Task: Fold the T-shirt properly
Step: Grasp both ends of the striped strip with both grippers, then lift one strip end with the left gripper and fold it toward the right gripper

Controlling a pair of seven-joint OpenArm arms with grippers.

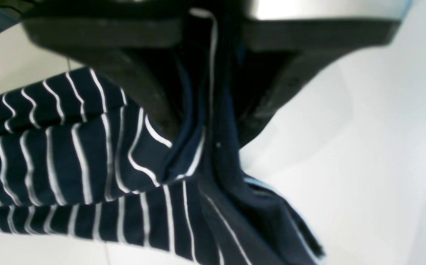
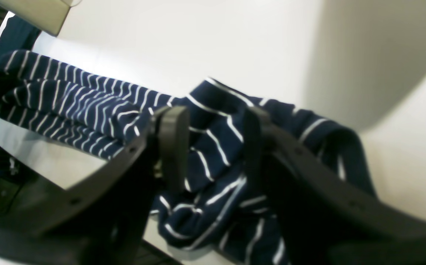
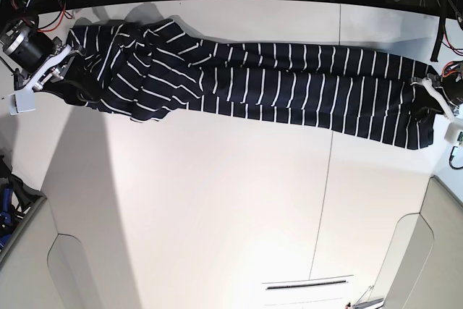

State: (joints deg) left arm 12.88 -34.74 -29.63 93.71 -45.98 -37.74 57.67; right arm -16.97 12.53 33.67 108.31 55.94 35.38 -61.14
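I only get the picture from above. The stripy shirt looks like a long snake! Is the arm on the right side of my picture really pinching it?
Observer: Yes. The left wrist view shows the left gripper shut on the T-shirt, with a bunch of cloth squeezed between its jaws.
Child: And the other arm?
Observer: The right wrist view shows the right gripper with its jaws apart. Striped cloth lies in the gap, but the fingers are not pressing it.
Child: Is the cloth flat there?
Observer: No. Up close it is rumpled into thick folds under that gripper.
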